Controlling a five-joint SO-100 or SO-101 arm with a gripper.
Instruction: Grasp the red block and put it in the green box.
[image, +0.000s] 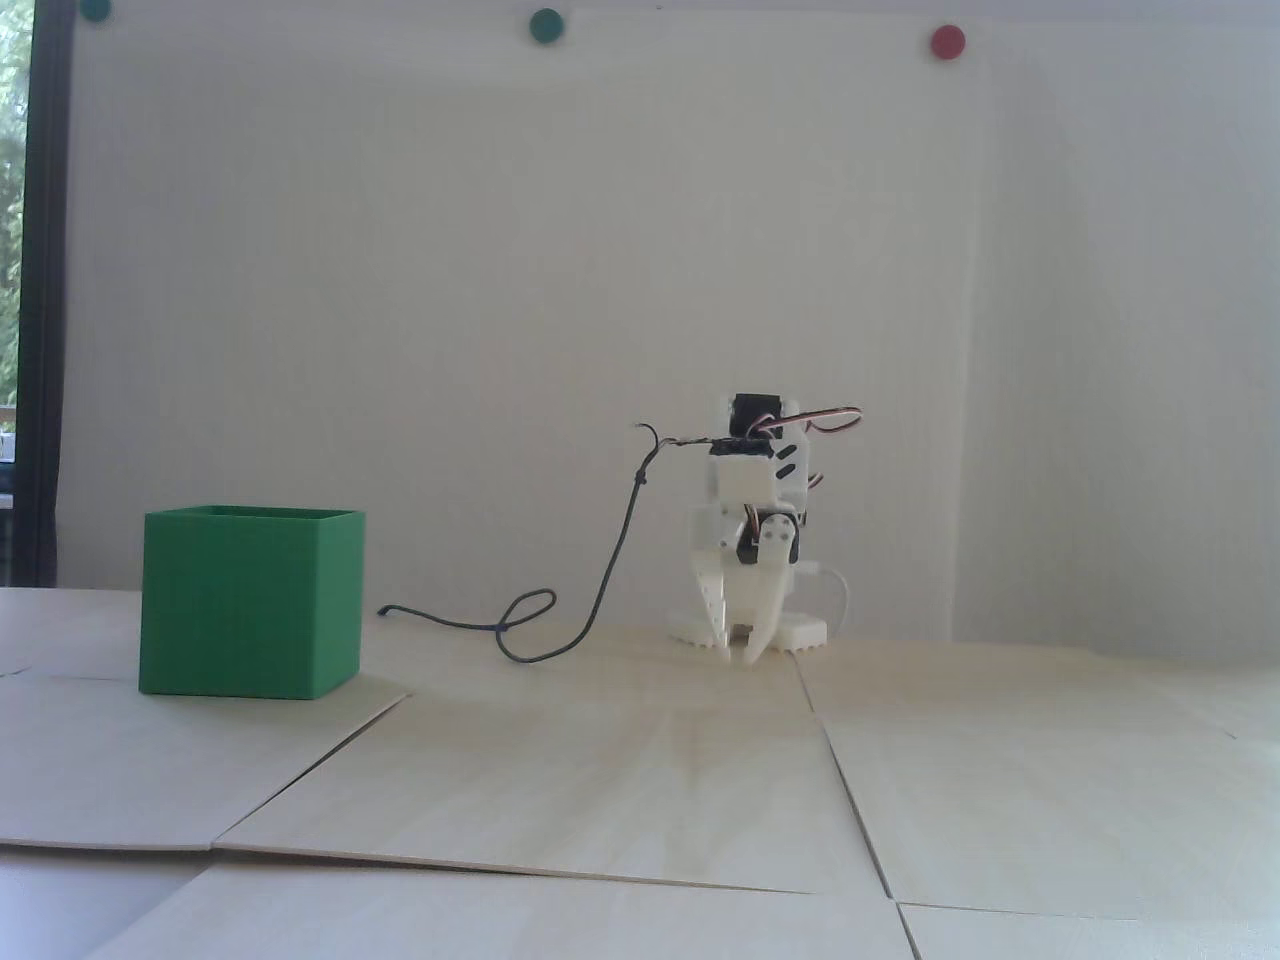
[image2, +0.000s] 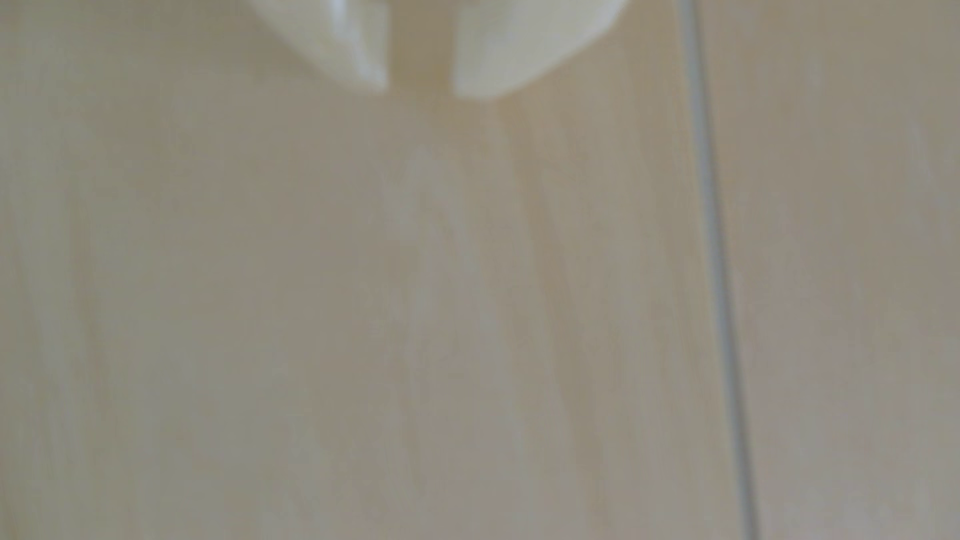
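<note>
The green box (image: 250, 603) stands on the wooden table at the left of the fixed view, its top open. The red block is out of view in both views. My white arm is folded low at the back centre, with the gripper (image: 738, 652) pointing down at the table, well right of the box. In the wrist view the gripper (image2: 421, 91) enters from the top edge. Its two white fingertips (image2: 488, 72) stand a small gap apart, and only bare wood shows between them. The gripper is slightly open and holds nothing.
A thin dark cable (image: 560, 640) loops over the table between box and arm. The table is made of pale wooden panels with seams (image: 850, 790), one seam (image2: 722, 291) passing right of the fingers. Round green (image: 546, 25) and red (image: 947, 41) dots sit on the white wall.
</note>
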